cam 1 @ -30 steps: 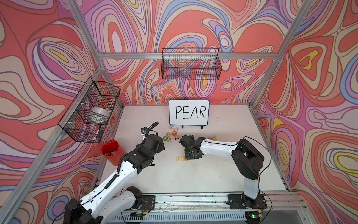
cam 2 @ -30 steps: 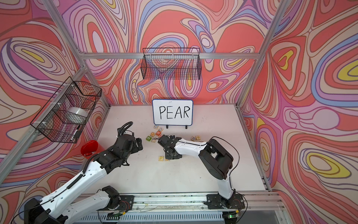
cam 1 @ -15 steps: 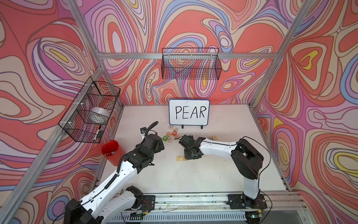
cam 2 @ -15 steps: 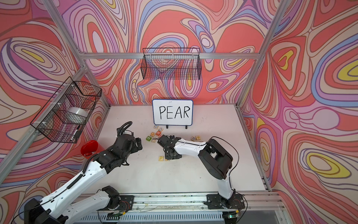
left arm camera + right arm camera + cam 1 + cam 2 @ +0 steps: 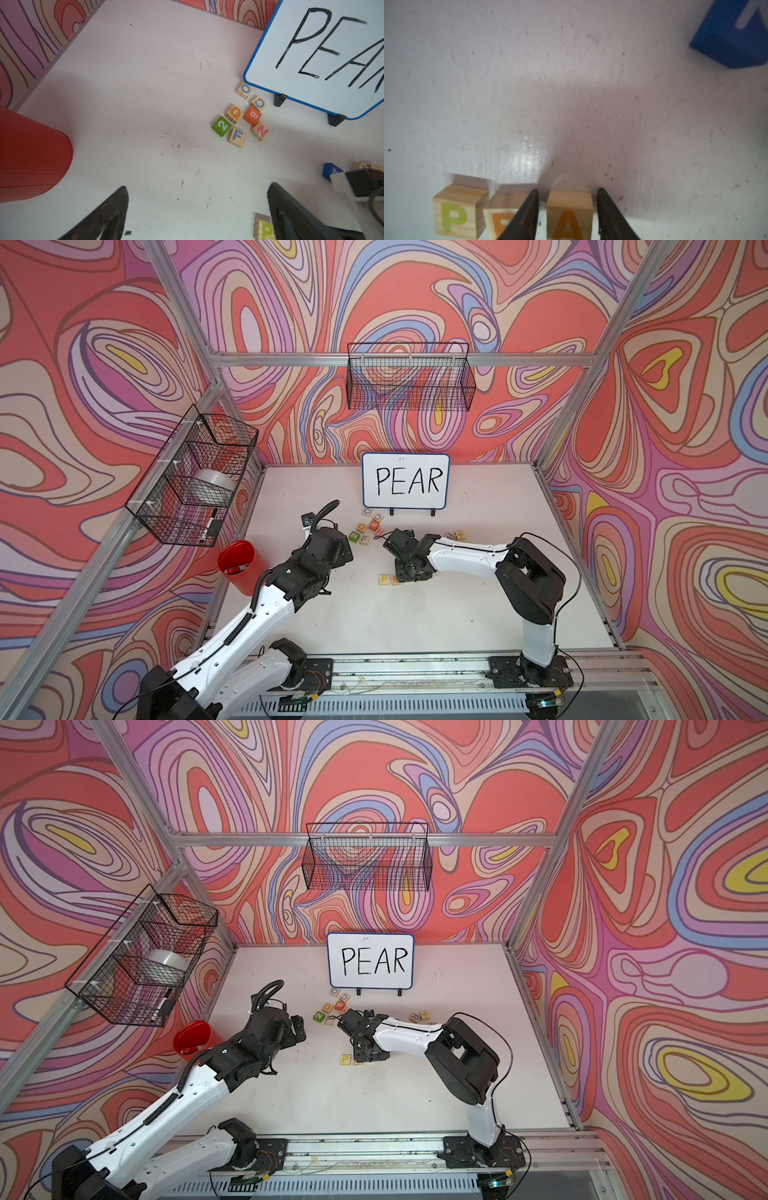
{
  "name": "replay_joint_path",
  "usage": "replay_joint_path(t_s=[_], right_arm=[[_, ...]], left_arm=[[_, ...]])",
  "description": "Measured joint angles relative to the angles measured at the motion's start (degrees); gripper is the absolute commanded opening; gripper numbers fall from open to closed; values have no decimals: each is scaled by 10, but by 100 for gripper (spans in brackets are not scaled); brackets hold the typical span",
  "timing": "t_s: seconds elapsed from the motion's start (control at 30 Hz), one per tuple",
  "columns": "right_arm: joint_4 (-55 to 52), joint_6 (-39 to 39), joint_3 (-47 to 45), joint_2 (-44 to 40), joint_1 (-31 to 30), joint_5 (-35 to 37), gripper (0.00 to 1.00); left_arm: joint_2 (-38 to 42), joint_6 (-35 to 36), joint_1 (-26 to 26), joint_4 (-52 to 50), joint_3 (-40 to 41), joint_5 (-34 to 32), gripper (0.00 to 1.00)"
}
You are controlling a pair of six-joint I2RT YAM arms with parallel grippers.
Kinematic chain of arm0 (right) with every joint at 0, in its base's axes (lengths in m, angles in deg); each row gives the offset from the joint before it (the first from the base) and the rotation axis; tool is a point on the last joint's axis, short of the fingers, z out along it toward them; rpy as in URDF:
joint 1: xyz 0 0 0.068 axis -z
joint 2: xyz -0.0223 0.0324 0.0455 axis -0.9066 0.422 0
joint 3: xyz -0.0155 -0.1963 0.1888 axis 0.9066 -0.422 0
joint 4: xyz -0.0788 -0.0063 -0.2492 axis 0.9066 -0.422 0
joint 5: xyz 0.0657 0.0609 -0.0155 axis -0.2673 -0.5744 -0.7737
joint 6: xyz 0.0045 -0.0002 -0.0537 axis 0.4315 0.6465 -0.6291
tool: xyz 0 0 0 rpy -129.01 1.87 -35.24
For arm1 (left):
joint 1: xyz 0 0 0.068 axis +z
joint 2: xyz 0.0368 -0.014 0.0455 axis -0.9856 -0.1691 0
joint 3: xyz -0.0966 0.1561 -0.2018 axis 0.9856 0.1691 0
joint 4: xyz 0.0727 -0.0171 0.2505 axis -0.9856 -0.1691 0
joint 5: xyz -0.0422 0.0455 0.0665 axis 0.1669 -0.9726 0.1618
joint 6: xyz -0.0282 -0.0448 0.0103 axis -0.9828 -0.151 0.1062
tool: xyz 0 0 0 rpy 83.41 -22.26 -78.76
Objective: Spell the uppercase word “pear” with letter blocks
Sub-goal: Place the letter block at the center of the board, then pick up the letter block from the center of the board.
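Note:
Three pale wooden letter blocks stand in a row on the table in the right wrist view: yellow P (image 5: 454, 209), orange E (image 5: 502, 216), orange A (image 5: 570, 214). My right gripper (image 5: 568, 207) straddles the A block, open, with a thin gap on each side of the block. In both top views the right arm's head covers most of the row, and only the P block (image 5: 384, 579) (image 5: 345, 1059) shows clearly. My left gripper (image 5: 197, 207) hovers open and empty over bare table to the left of the row, the P block (image 5: 262, 227) beside one finger.
A loose cluster lies before the whiteboard (image 5: 405, 481): O (image 5: 245, 89), C (image 5: 259, 102), Q (image 5: 234, 113), orange B (image 5: 252, 115), N (image 5: 261, 131), F (image 5: 237, 136), green 2 (image 5: 221, 125). A solid blue cube (image 5: 733, 35) and a red cup (image 5: 241, 566) stand nearby. Two more blocks (image 5: 457, 535) sit behind the right forearm.
The right gripper's jaws have parted and let go of the A block, which now stands on the table. Both arms have barely shifted.

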Motion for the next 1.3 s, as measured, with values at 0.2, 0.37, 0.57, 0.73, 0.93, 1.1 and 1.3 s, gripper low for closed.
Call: replay_joint_path(t_s=[0.2, 0.37, 0.57, 0.73, 0.93, 1.1, 1.3], right_arm=[[-4, 5, 0, -5, 0, 14, 57], [-9, 16, 3, -30, 2, 27, 58], [-28, 64, 37, -51, 24, 61, 57], [-27, 157, 11, -89, 73, 89, 56], [11, 248, -55, -137, 127, 104, 61], [52, 262, -56, -122, 162, 97, 61], [67, 269, -30, -58, 193, 90, 62]], left_arm=[[6, 4, 2, 7, 0, 2, 100], [7, 4, 2, 21, 0, 11, 100], [-3, 8, 2, 45, 0, 25, 100], [-40, 15, 2, 82, -7, 57, 100], [-111, 22, 2, 128, -35, 115, 100], [-151, 25, 2, 159, -55, 155, 100], [-159, 38, 2, 172, -63, 168, 100]])
